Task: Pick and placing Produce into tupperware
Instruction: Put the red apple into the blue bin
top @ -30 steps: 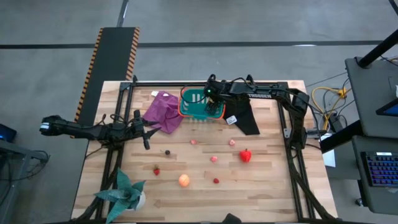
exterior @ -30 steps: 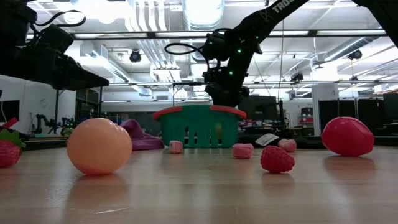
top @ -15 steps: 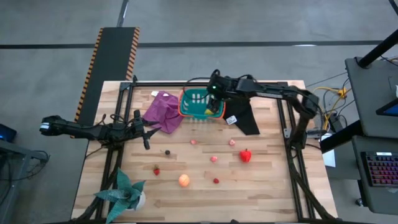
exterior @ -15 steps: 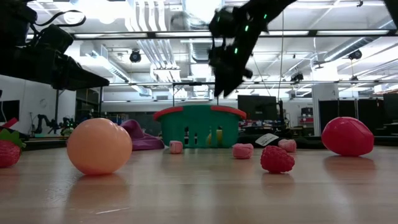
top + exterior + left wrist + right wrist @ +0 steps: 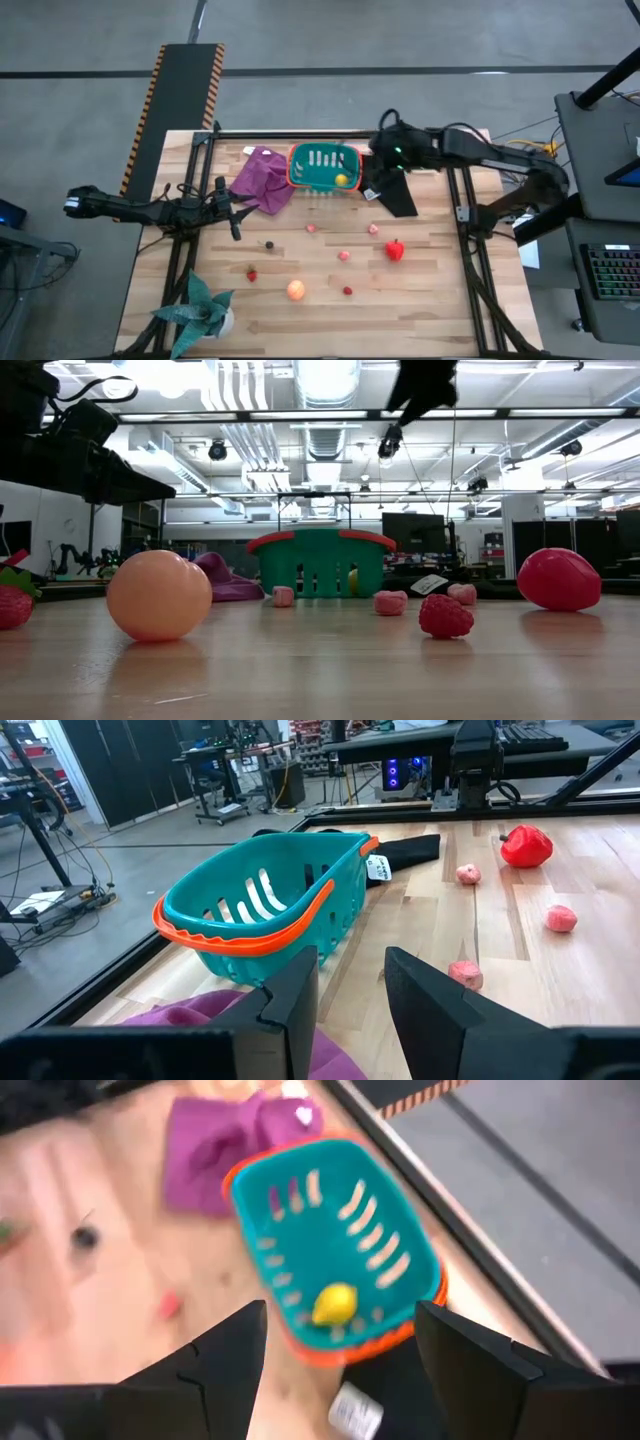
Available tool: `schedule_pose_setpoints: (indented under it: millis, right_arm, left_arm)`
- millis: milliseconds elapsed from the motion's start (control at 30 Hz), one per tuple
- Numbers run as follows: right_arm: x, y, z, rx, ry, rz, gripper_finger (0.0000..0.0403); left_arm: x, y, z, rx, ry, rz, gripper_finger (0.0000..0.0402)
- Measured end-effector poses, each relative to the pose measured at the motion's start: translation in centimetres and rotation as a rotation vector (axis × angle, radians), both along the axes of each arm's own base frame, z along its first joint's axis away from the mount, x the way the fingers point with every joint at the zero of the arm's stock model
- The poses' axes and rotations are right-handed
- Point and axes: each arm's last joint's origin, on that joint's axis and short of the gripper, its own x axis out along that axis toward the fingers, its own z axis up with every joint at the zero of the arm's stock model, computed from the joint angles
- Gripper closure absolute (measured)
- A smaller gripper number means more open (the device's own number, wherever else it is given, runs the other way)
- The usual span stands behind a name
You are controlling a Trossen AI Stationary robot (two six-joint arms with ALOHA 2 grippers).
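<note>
- Inside the tupperware [image 5: 322, 166] I see one yellow lemon [image 5: 341, 180], near its right end.
- My right tool [image 5: 385, 152] hangs raised just right of the tupperware, arm stretched across, fingers apart, empty.
- My left tool [image 5: 232, 212] waits low by the purple cloth [image 5: 262, 178], fingers slightly apart, empty.
- One red pepper [image 5: 395, 250] and one orange ball [image 5: 296, 290] lie on the surface [image 5: 430, 300].

Both of my arms are dark, nearly black, built from slim tubular links joined by chunkier rounded joints, with thin black cables looping loosely alongside them. On the right arm a small green light glows near the wrist, just behind the right claw [image 5: 372, 163]. The left claw [image 5: 350, 1000] has two flat, matte black fingers [image 5: 430, 995] with squared, slightly bevelled edges. My right claw's fingers [image 5: 480, 1355] look the same: broad, dark, angular plates.
</note>
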Motion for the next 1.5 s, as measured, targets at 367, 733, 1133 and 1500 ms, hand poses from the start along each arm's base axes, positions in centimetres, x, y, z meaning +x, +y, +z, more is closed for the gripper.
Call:
schedule_pose_setpoints:
  millis: [367, 733, 1133, 1500]
  right_arm:
    - [-3.9, 5.8, 0.9, 0.134, 0.076, 0.048, 0.0160]
    - [-4.4, 10.8, -0.8, 0.160, 0.210, 0.178, 0.0165]
    - [-4.8, 15.1, -2.0, 0.199, 0.261, 0.232, 0.0165]
    - [-5.6, 16.9, -2.1, 0.262, 0.249, 0.197, 0.0165]
  left_arm:
    - [0.0, 0.0, 0.0, 0.000, 0.001, 0.000, 0.0296]
    - [0.0, 0.0, 0.0, 0.000, 0.001, 0.000, 0.0296]
    - [0.0, 0.0, 0.0, 0.000, 0.000, 0.000, 0.0296]
    - [0.0, 0.0, 0.0, 0.000, -0.001, 0.000, 0.0296]
